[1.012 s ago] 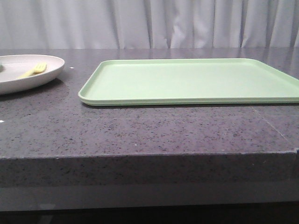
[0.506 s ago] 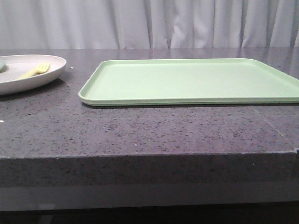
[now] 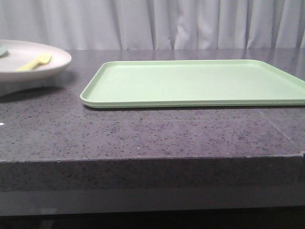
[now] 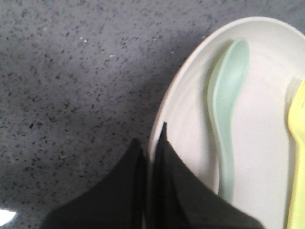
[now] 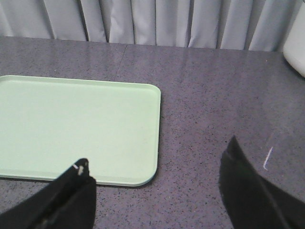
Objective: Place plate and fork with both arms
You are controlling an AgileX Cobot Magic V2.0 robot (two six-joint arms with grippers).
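Observation:
The cream plate hangs a little above the table at the far left of the front view, its shadow under it. The yellow fork lies in it, beside a pale green spoon. In the left wrist view my left gripper is shut on the plate's rim, one finger outside and one inside; the fork shows at the frame edge. My right gripper is open and empty above the table, beside the tray's corner. Neither gripper shows in the front view.
The light-green tray lies flat on the dark speckled table, right of the plate; it also shows in the right wrist view. A white object stands at the far edge of that view. Grey curtains hang behind.
The plate has risen off the table and moved slightly right, with fork and spoon in it. The tray has not moved.

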